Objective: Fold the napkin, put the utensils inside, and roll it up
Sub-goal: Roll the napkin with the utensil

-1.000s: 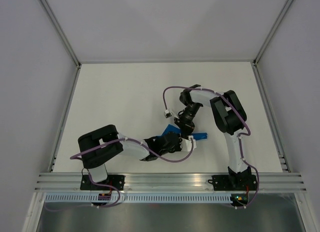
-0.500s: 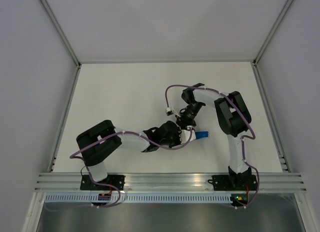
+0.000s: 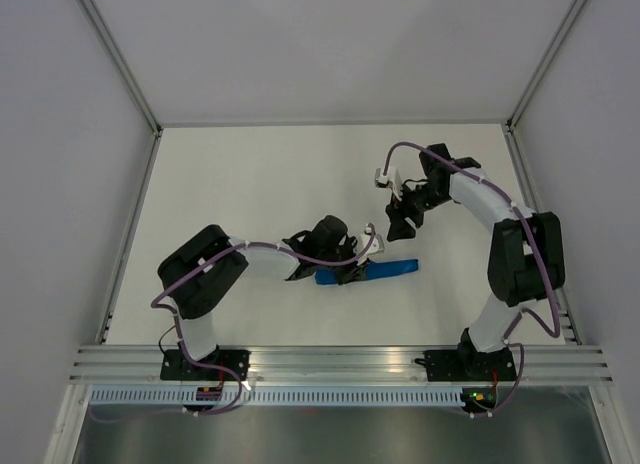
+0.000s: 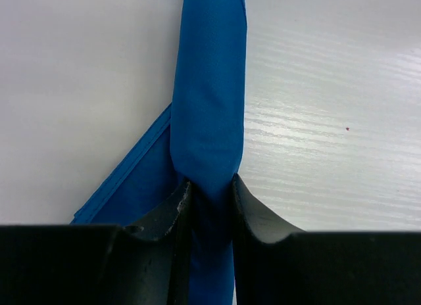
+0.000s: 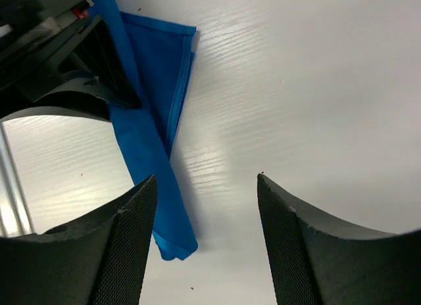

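The napkin [image 3: 392,270] is a bright blue, narrow roll lying on the white table just right of centre. My left gripper [image 3: 348,271] is shut on the roll's left part. In the left wrist view the roll [image 4: 209,114] runs straight up from between the black fingers [image 4: 172,210], and a loose flap [image 4: 135,180] sticks out at lower left. My right gripper [image 3: 403,220] hangs open above and behind the roll, holding nothing. In its own view the roll [image 5: 146,160] passes beside its left finger [image 5: 128,233]. The utensils are hidden.
The white table [image 3: 250,184] is ringed by a metal frame, with a rail [image 3: 340,359] along the near edge by both arm bases. The left arm stretches low across the table from the left. Purple cables loop off both wrists.
My right gripper has opened, let go of the napkin, and swung up and to the right. The left gripper kept its grip, and more of the blue roll now shows to its right.
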{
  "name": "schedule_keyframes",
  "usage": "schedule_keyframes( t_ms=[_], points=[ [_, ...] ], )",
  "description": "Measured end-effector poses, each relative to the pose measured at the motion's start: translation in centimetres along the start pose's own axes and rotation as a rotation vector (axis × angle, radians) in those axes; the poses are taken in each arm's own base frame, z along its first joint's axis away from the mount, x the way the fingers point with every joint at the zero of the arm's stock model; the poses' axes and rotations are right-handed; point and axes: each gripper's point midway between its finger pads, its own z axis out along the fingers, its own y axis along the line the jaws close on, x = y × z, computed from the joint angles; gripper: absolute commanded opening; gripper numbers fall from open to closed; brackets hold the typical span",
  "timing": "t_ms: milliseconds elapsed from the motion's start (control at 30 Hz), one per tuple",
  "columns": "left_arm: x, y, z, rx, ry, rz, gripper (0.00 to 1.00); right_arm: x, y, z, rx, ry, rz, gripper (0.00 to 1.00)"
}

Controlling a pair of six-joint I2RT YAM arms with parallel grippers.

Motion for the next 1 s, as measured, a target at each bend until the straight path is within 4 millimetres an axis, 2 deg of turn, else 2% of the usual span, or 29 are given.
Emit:
schedule_keyframes(
  t_ms=[67,133,233,367,667,867,1000],
  points=[
    [-0.2,0.2,0.2,0.04,-0.007,-0.039,0.02,0.6,0.8,-0.7,0.049,-0.028,-0.027,0.69],
    [-0.3,0.4,0.3,0.088,-0.014,-0.081,0.02,1.5,2.5,-0.8,0.077,-0.044,-0.055,0.71],
    [-0.4,0.6,0.5,0.165,-0.023,-0.155,0.02,2.9,4.5,-0.6,0.117,-0.067,-0.108,0.73],
    [-0.4,0.8,0.5,0.263,-0.022,-0.251,0.02,4.7,5.7,0.3,0.168,-0.072,-0.171,0.73],
    [-0.1,0.4,0.0,0.404,-0.001,-0.406,0.02,6.4,8.4,5.6,0.22,0.003,-0.409,0.74],
    [0.0,-0.2,0.0,0.46,0.022,-0.475,0.02,5.2,7.7,6.2,0.288,0.002,-0.482,0.72],
    [0.0,-0.5,-0.1,0.481,0.033,-0.503,0.02,4.9,7.4,6.5,0.308,0.007,-0.507,0.65]
  ],
)
